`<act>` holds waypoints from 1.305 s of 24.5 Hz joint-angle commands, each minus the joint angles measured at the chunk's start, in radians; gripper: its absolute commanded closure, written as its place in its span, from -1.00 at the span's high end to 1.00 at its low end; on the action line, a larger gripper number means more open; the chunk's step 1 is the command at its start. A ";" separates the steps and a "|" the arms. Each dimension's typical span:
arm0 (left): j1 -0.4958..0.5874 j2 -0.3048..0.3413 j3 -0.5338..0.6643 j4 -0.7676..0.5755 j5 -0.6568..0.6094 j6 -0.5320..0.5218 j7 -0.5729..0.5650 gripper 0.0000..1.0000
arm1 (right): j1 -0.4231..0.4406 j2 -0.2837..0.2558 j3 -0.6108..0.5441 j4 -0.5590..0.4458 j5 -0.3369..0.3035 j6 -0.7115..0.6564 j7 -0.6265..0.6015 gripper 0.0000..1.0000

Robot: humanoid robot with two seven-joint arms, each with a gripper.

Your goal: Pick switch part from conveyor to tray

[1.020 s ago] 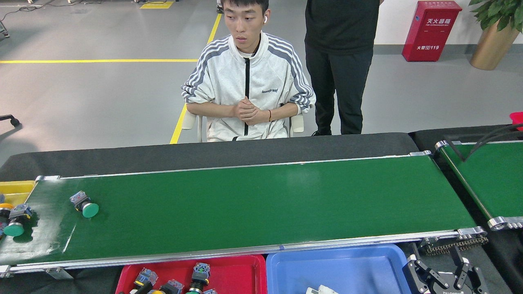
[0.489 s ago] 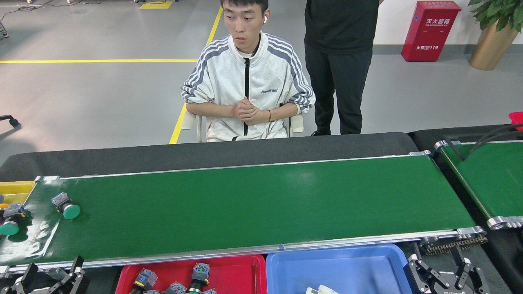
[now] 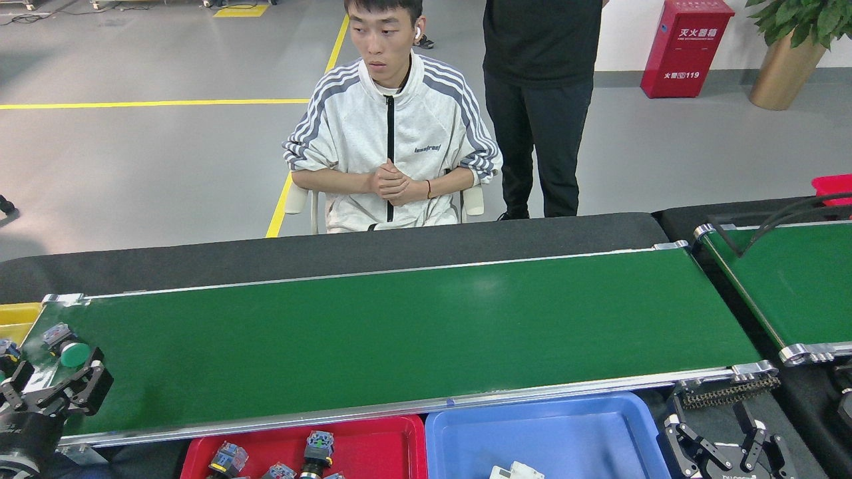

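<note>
Switch part (image 3: 65,344) sits at the far left end of our conveyor (image 3: 399,332), just past our left gripper (image 3: 56,384) — its jaws spread wide, holding nothing. We think it is light, hard and may roll, so grab its grey body. Our right gripper (image 3: 727,444) waits open too. The red tray (image 3: 393,442) lies close below the shiny belt.

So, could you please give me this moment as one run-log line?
left gripper: open, at conveyor left end | switch part: on belt, ungrasped | right gripper: open, idle | red tray: holds parts
</note>
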 commanded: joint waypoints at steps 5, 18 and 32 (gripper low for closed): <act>-0.101 0.087 -0.027 0.190 -0.001 0.046 0.020 1.00 | -0.025 -0.009 0.002 -0.014 0.001 -0.006 -0.001 0.97; -0.305 0.188 -0.181 0.659 0.007 0.377 0.261 0.30 | -0.153 -0.004 0.124 0.048 0.007 -0.003 0.016 0.97; -0.118 0.122 -0.185 0.239 0.013 0.173 0.293 -0.82 | -0.114 -0.002 0.091 0.046 0.004 0.001 0.016 0.97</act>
